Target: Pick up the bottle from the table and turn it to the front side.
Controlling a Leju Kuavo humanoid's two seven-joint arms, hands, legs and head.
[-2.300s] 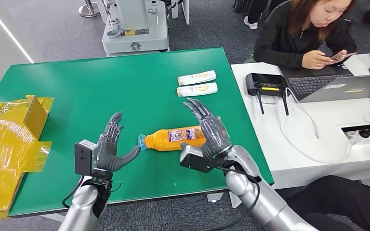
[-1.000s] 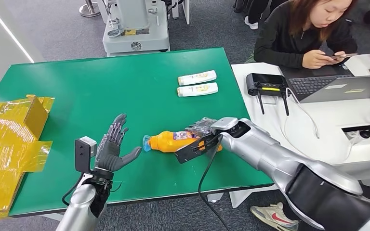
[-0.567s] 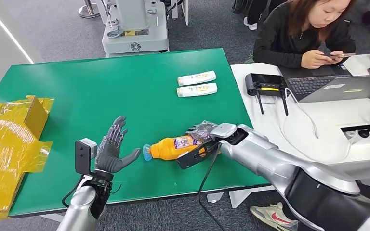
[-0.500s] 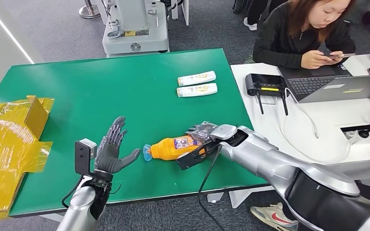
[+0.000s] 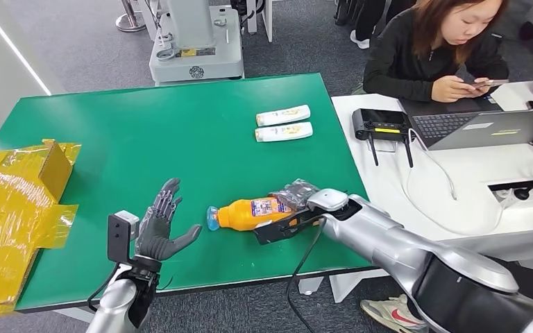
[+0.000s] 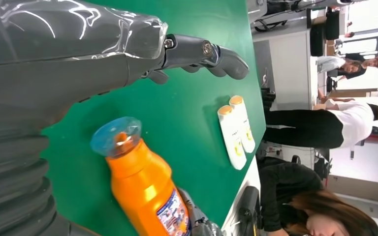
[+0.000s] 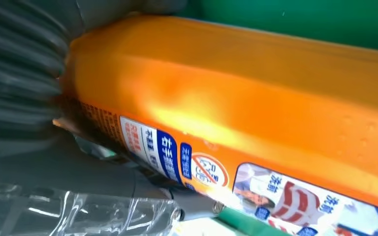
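Your right hand (image 5: 293, 196) wraps the base end of the orange bottle (image 5: 250, 211), fingers curled over its labelled side; the right wrist view shows the bottle body (image 7: 236, 108) pressed close against the grey thumb. The bottle lies on its side on the green surface (image 5: 146, 132), its clear blue cap (image 5: 212, 218) pointing toward your left hand (image 5: 159, 225); whether it is lifted clear of the surface you cannot tell. Your left hand holds nothing: palm facing inward, fingers spread apart, just beside the cap without touching it. In the left wrist view, the cap (image 6: 115, 136) faces the camera. Farther across the surface, two white tubes (image 5: 283, 123) lie side by side, well apart from the bottle. A yellow taped cardboard box (image 5: 14, 201) sits at the surface's left edge. A person (image 5: 444, 48) sits at the adjoining white desk (image 5: 451, 201).
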